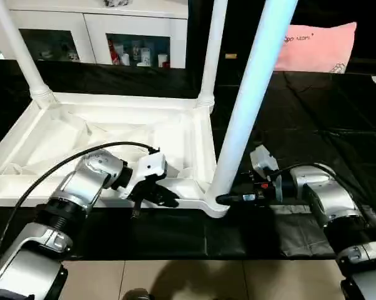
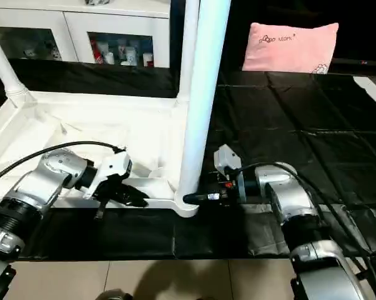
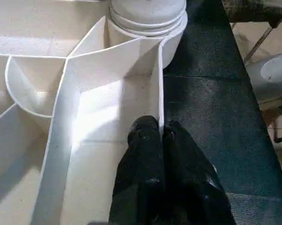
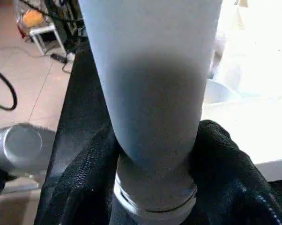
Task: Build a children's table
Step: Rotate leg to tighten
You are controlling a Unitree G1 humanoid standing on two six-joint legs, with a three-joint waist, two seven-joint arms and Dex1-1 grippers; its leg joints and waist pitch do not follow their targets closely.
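The children's table [image 1: 113, 134] lies upside down on the black cloth [image 1: 313, 119] in front of me, ribbed underside up, three tube legs standing in corner sockets. The near leg [image 1: 250, 100] rises tall and a little tilted from the near corner socket [image 1: 214, 205], and that is my biggest worry: if it is not fully seated, it may lean further and lever out, or tip the whole top.

My right gripper [image 1: 228, 199] has its two black fingers [image 4: 230, 168] wrapped around the base of that leg, just above the socket collar, jaws about half spread and hugging the tube. I judge a squeeze off-centre could push the leg sideways instead of steadying it.

My left gripper [image 1: 160, 195] is pinched closed on the thin near rim [image 3: 160, 93] of the top, holding it down. The wall is slim and smooth; if my fingers [image 3: 143, 159] slip off, the top could slide on the cloth.
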